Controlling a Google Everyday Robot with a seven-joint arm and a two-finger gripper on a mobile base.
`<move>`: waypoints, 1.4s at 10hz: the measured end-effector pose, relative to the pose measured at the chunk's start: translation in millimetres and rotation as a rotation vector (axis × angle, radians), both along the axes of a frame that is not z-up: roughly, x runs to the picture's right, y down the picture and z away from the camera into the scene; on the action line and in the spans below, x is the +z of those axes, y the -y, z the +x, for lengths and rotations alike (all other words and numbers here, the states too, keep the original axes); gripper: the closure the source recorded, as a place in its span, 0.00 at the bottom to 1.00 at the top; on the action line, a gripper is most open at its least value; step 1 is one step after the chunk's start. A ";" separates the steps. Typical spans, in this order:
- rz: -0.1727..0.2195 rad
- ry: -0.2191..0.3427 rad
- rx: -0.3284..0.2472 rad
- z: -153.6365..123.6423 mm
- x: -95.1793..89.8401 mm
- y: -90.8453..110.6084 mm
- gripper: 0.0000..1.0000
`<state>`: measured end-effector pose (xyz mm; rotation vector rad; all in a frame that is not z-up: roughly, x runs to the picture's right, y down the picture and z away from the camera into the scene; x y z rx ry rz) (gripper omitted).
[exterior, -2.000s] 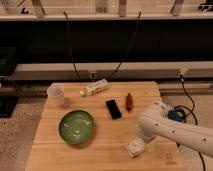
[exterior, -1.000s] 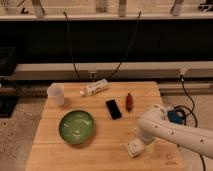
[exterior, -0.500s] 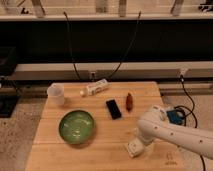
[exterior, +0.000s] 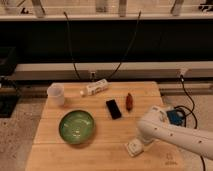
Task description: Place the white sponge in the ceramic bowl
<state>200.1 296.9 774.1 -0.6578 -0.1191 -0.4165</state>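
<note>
The white sponge, a small off-white block, lies on the wooden table near its front edge, right of centre. My gripper is at the end of the white arm, which reaches in from the right. It sits directly over and against the sponge, and the arm hides most of it. The ceramic bowl, green and glossy, stands empty at the front left, well apart from the sponge.
A translucent white cup stands at the back left. A white tube-like bottle lies at the back middle. A black flat object and a red-brown object lie mid-table. Cables and a blue box are off the right edge.
The arm has settled slightly lower over the sponge. The sponge, the bowl and the other objects have not moved.
</note>
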 end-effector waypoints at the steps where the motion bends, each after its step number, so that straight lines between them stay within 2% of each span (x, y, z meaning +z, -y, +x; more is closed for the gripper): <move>1: 0.002 -0.001 -0.001 -0.1 -0.4 1.5 0.94; 3: 0.007 -0.005 -0.011 -1.7 -4.1 10.6 0.96; 5: 0.011 0.003 -0.029 -22.0 -4.8 26.4 0.96; 9: 0.021 -0.005 -0.062 -25.7 -8.5 43.1 0.96; 12: 0.015 0.011 -0.092 -59.7 -13.1 55.0 0.96; 14: 0.016 0.013 -0.114 -72.5 -14.5 61.8 0.96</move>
